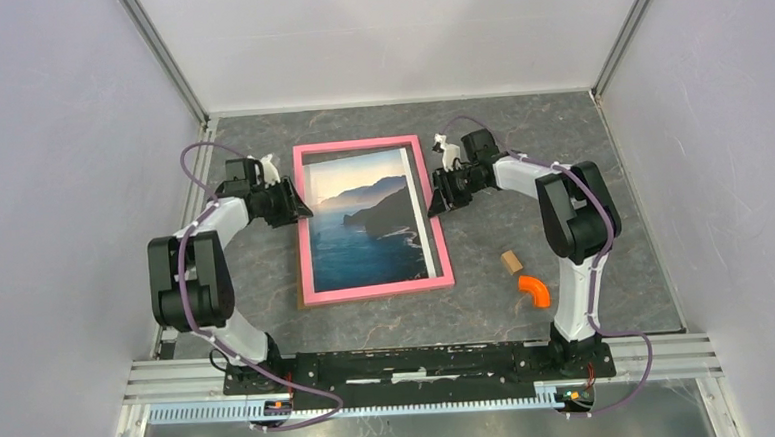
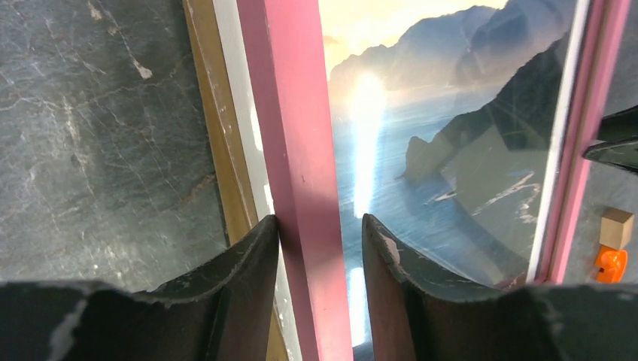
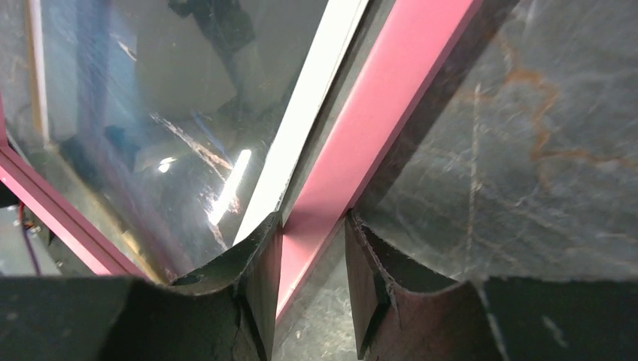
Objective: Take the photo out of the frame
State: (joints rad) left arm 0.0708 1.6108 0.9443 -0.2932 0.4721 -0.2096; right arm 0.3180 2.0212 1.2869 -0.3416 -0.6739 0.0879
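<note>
The frame [image 1: 376, 290] was held just above the middle of the grey stone-patterned table [image 1: 506, 134], pink rim uppermost, with its long sides running away from the arm bases. The photo [image 1: 364, 230] was seen beneath the frame, face up, with sea and dark cliffs shown below a pale sky. It was set slightly askew beneath the rim, so that its white border was exposed more widely along the right side.

The left gripper [image 1: 301, 208] was placed at the frame's left side, toward the far end, and the right gripper [image 1: 433, 198] at the right side, roughly opposite.

In the left wrist view the pink rim was straddled by the two fingers [image 2: 252, 259]. The outer one was set against the rim's edge, while a sliver of picture was shown between the rim and the inner one, so it could not be told whether the rim was actually clamped. A brown strip [image 2: 212, 128] was seen close outside the rim there.

In the right wrist view the rim was pinched between both fingers [image 3: 259, 259], each touching one side of it, so the frame was grasped on that side.

A small wooden block [image 1: 511, 262] and an orange piece [image 1: 534, 290] were seen on the table to the right of the frame, near each other and apart from it.
</note>
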